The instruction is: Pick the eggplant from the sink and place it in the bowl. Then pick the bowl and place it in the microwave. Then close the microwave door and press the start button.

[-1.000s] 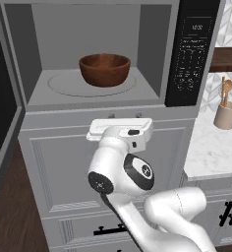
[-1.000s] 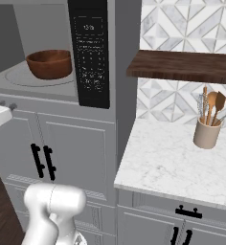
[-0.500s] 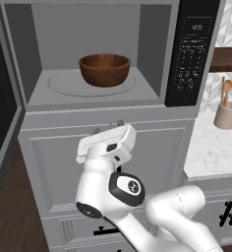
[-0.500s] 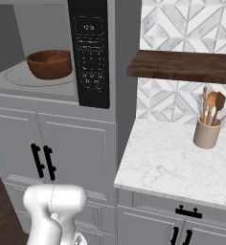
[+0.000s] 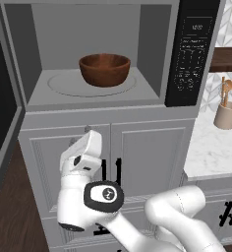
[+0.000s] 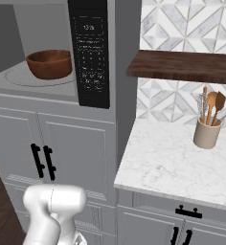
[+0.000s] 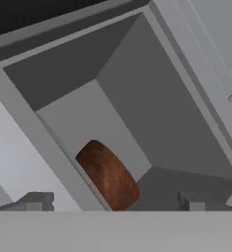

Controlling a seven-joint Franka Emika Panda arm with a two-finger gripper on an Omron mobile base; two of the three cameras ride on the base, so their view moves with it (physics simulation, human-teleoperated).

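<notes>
The microwave is standing open at chest height above the grey cabinet doors, its pale cavity exposed so that a load can sit inside. Its door is hanging swung out along the left, a dark slab seen almost edge-on, and I judge that closing it is the step now in hand. The black keypad panel is running down the right side of the cavity, where the start button is waiting to be pressed last.

The white arm is hanging low in front of the cabinet doors, below the front edge of the cavity floor, well clear of the opening. That looks to me like room being made to get round behind the door.

The bowl is sitting upright on the turntable, near the middle of the cavity floor, already delivered. Its rim is hiding the inside, so I cannot tell whether the eggplant is lying in it.

The pincer is pointing up into the cavity with its tips spread wide apart, gripping nothing.
</notes>
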